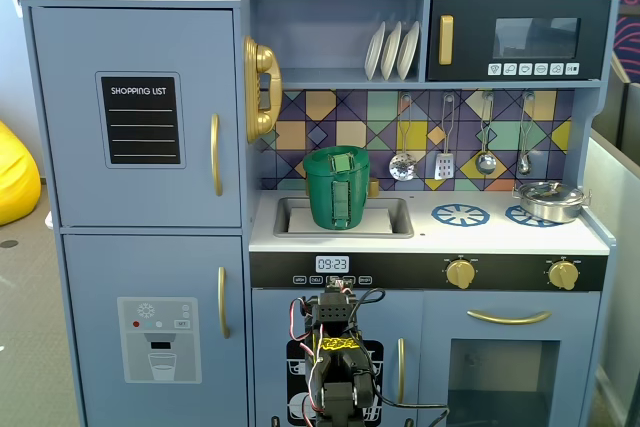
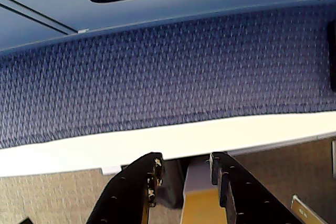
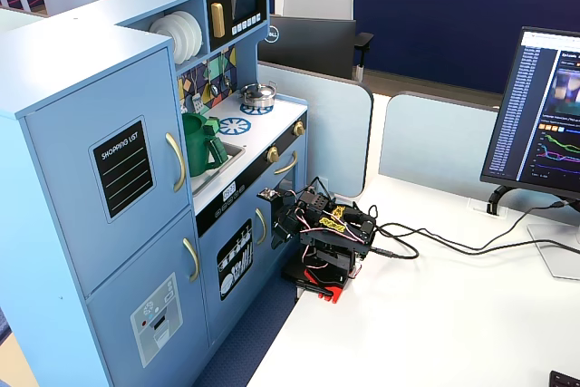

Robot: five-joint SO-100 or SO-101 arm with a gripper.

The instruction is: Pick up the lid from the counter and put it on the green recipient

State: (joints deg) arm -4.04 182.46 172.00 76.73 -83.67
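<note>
**One green pot in the sink, lid already on top, arm folded low**

One blue toy kitchen (image 1: 140, 147) fills both fixed views, with a tall cupboard side on the left carrying a black "SHOPPING LIST" panel (image 1: 141, 119) and a microwave (image 1: 520, 39) at upper right. Its white counter (image 1: 500, 237) runs across the middle, holding a recessed sink (image 1: 392, 217) on the left and blue printed burner rings (image 1: 460, 214) to the right.

Standing in the sink is the green recipient (image 1: 336, 192), upright, ribbed, its strap handle facing forward. The lid (image 1: 338, 160) sits on its rim, with the raised tab visible on top (in a fixed view from the side the pot (image 3: 201, 144) shows only as a dark green shape, and the lid cannot be made out separately). On the far right burner rests a silver pan (image 1: 549, 199), well apart from the pot.

Below the counter, in front of the oven doors, the robot arm (image 3: 328, 235) is folded down on the white desk (image 3: 435, 314), wires looping around it. In the wrist view the gripper (image 2: 184, 174) points at blue carpet (image 2: 168, 72) and the desk edge; its two black fingers (image 2: 137, 187) stand slightly apart with nothing between them.
</note>
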